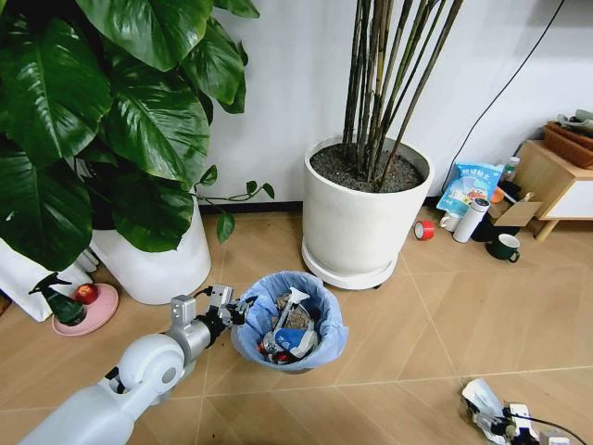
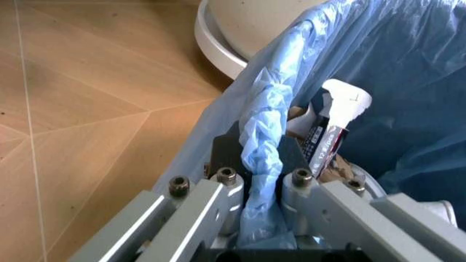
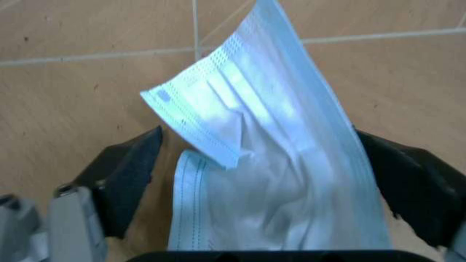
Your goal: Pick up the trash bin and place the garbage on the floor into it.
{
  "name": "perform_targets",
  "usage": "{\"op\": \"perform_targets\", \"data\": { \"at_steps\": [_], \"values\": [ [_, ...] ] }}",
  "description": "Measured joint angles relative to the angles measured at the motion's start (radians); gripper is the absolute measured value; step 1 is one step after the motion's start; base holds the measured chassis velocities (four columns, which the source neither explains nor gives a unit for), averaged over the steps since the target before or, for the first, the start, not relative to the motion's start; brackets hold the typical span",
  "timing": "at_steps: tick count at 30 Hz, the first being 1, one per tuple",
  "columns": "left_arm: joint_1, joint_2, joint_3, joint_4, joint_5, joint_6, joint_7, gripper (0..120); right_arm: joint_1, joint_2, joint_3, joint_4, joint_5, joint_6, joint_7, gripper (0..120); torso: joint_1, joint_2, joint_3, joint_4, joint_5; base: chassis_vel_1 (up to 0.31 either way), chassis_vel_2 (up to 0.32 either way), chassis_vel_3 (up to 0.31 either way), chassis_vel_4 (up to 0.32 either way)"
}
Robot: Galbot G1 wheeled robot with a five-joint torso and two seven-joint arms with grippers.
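— Blue plastic is what my left gripper [image 2: 263, 188] is pinching: its fingers are pressed together on the folded-over liner at the rim of the trash bin [image 1: 290, 320], on its left side.

— Where does the bin stand?

— On the wooden floor [image 1: 445, 315], just in front of the white plant pot [image 1: 363, 215] with the tall stems, and to the right of the other white pot [image 1: 157, 260] under the big leaves.

— And your other gripper?

— My right gripper [image 3: 262, 180] is low over the floor at the bottom right of the head view. Its dark fingers [image 3: 127, 172] stand spread, one on each side of a pale blue face mask [image 3: 273, 164] lying flat between them; I judge they are not closed on it yet. The mask's long axis runs away from my wrist, along the line of the fingers.

— So which way does it have to travel?

— From the mask, the bin lies to my left and a little further forward, well apart. The right arm is plainly the one nearer the mask.

— What's in the bin?

— A heap of litter [image 1: 287, 336] already: a white-capped tube [image 2: 336, 128], dark and white wrappers, some blue-white packaging.
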Motion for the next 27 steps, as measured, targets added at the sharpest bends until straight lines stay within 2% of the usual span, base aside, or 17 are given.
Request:
{"op": "perform_targets", "data": {
  "at_steps": [7, 8, 13, 14, 16, 17, 20, 21, 24, 27],
  "values": [
    [-0.003, -0.001, 0.000, 0.004, -0.004, 0.000, 0.000, 1, 0.011, 0.007, -0.006, -0.024, -0.004, -0.004, -0.008, 65, 0.000, 0.000, 0.000, 0.0000, -0.0008, 0.000, 0.000, 0.000, 0.000],
    [-0.003, -0.001, 0.000, 0.004, -0.004, 0.000, 0.000, 1, 0.011, 0.007, -0.006, -0.024, -0.004, -0.004, -0.008, 65, 0.000, 0.000, 0.000, 0.0000, -0.0008, 0.000, 0.000, 0.000, 0.000],
    [-0.007, 0.001, 0.000, 0.007, -0.007, 0.000, 0.000, 1, 0.015, 0.015, -0.007, -0.037, -0.014, -0.003, -0.017, 42, 0.000, 0.000, 0.000, -0.0001, -0.0007, 0.000, 0.000, 0.000, 0.000],
    [-0.007, 0.001, 0.000, 0.007, -0.007, 0.000, 0.000, 1, 0.015, 0.015, -0.007, -0.037, -0.014, -0.003, -0.017, 42, 0.000, 0.000, 0.000, -0.0001, -0.0007, 0.000, 0.000, 0.000, 0.000],
    [-0.010, 0.002, 0.000, 0.008, -0.008, 0.000, 0.001, 1, 0.015, 0.015, -0.003, -0.041, -0.016, -0.003, -0.017, 32, 0.000, 0.000, 0.000, 0.0003, -0.0002, 0.000, 0.000, 0.000, 0.000],
    [-0.010, 0.002, 0.000, 0.008, -0.008, 0.000, 0.001, 1, 0.015, 0.015, -0.003, -0.041, -0.016, -0.003, -0.017, 32, 0.000, 0.000, 0.000, 0.0003, -0.0002, 0.000, 0.000, 0.000, 0.000],
    [-0.011, 0.006, 0.000, 0.009, -0.009, 0.000, 0.003, 1, 0.011, 0.014, 0.000, -0.041, -0.016, -0.005, -0.021, 20, 0.000, 0.000, 0.000, 0.0003, 0.0000, 0.000, 0.000, 0.000, 0.000],
    [-0.011, 0.006, 0.000, 0.009, -0.009, 0.000, 0.003, 1, 0.011, 0.014, 0.000, -0.041, -0.016, -0.005, -0.021, 20, 0.000, 0.000, 0.000, 0.0003, 0.0000, 0.000, 0.000, 0.000, 0.000],
    [-0.013, 0.009, -0.001, 0.009, -0.012, 0.000, 0.004, 1, 0.001, 0.012, 0.004, -0.029, -0.013, -0.009, -0.026, 4, 0.000, 0.000, 0.000, -0.0004, -0.0001, 0.000, 0.000, 0.000, 0.000],
    [-0.013, 0.010, -0.001, 0.010, -0.013, -0.001, 0.005, 1, -0.005, 0.012, 0.007, -0.013, -0.012, -0.010, -0.033, 0, 0.000, 0.000, 0.000, -0.0007, 0.0004, 0.000, 0.000, 0.000, 0.000]
  ]
}}
